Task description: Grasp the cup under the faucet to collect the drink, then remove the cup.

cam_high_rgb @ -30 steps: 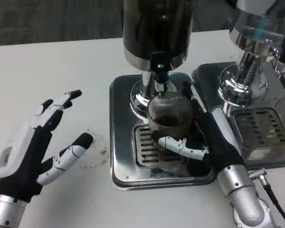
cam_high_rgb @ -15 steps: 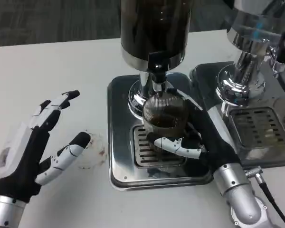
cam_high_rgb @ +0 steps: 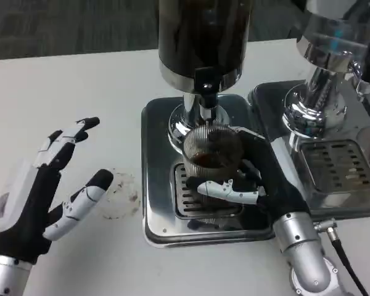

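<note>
A clear ribbed cup (cam_high_rgb: 213, 151) with dark drink in its bottom stands over the drip grille (cam_high_rgb: 186, 197), right under the faucet (cam_high_rgb: 208, 98) of the dark drink dispenser (cam_high_rgb: 203, 37). My right hand (cam_high_rgb: 246, 182) wraps around the cup from the right and front, a white finger (cam_high_rgb: 225, 190) crossing its lower front. My left hand (cam_high_rgb: 40, 197) is held open above the white table at the left, fingers spread, well apart from the machine.
The steel drip tray (cam_high_rgb: 154, 185) surrounds the grille. A second dispenser (cam_high_rgb: 333, 74) with its own tray (cam_high_rgb: 339, 163) stands at the right. A faint stained ring (cam_high_rgb: 122, 194) marks the table beside my left hand.
The right hand has closed tighter around the cup and shifted it slightly to the left. My left hand has shifted a little leftward.
</note>
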You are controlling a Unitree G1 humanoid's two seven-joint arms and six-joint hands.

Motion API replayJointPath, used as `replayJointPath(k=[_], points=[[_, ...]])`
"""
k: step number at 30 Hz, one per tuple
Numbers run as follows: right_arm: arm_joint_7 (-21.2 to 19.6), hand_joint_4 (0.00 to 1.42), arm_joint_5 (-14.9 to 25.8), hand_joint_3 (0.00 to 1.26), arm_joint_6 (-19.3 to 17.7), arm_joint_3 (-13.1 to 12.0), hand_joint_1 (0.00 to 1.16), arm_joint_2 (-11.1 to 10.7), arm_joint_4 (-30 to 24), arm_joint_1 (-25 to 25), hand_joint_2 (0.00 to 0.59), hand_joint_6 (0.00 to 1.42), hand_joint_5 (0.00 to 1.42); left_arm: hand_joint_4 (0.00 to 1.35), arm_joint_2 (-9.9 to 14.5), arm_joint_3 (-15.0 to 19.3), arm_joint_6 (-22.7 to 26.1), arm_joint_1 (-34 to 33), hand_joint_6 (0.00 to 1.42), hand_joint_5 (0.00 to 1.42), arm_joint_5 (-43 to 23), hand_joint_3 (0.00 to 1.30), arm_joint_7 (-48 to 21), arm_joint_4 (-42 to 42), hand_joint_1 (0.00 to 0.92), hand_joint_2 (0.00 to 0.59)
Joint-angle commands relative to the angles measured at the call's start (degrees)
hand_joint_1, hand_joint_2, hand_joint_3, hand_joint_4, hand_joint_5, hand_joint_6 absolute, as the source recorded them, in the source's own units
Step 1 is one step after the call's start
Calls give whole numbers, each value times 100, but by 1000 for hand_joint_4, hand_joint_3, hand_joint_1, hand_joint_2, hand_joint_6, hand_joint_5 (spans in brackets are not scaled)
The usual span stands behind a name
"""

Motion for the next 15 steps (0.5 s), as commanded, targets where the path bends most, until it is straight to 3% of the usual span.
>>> replayJointPath(k=[1,15], points=[[-136,600,-167,558,86,54,1051,-4,127,143,115,653,632,38,11,-58,50,69,36,178,-59,178,-15,8,0,204],[-601,680,-336,634,-70,-39,1103,-76,-212,290,87,761,726,38,-6,-140,66,7,28,179,-79,178,-49,79,0,206]])
